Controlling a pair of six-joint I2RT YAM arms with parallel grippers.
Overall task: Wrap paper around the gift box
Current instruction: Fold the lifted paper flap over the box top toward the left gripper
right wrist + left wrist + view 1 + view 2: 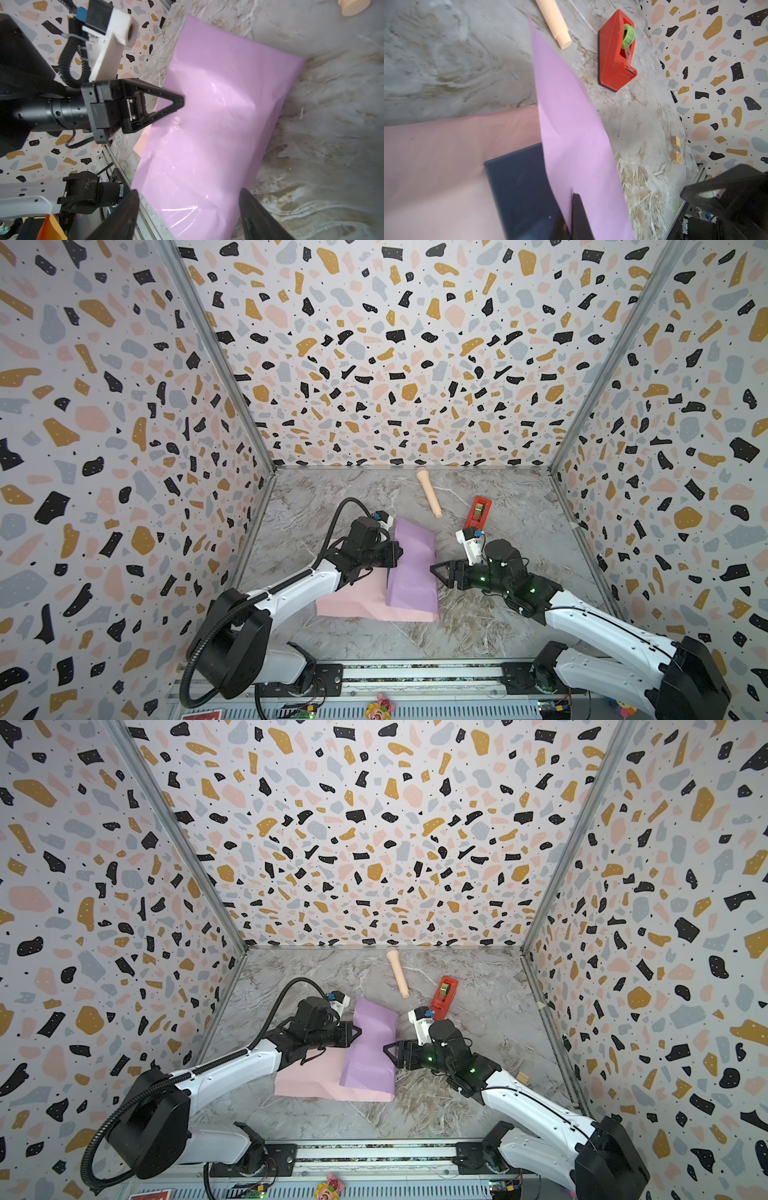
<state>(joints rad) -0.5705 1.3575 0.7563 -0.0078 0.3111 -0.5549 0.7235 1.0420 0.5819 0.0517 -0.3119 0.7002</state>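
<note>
**Left tool** (179,102): closed to a narrow pinch on the left edge of the paper's lilac flap; the left wrist view shows the sheet passing between its fingers (578,209).

**Paper** (413,568): spread on the bench (498,614), pink face up at the left. The right part is folded over with the lilac face showing and stands raised and slack. It is thin, light and limp, and the flap already carries creases and a glossy sheen. In my judgement it will slip from a loose hold and tear or dent under a hard pull. It is best held at the edge, well inside the corners, and drawn flat, not jerked.

**Box** (519,187): lies on the pink face beneath the flap, with part of its top bare in the left wrist view. It is hidden in both top views. It is stiff and flat with sharp edges, and probably light, so tugging the sheet may drag it; it wants pressing down.

**Right tool** (438,576): jaws wide and empty, just beside the flap's right edge. Contact cannot be told.

**Dispenser** (478,512): stands apart, behind the right tool.
</note>
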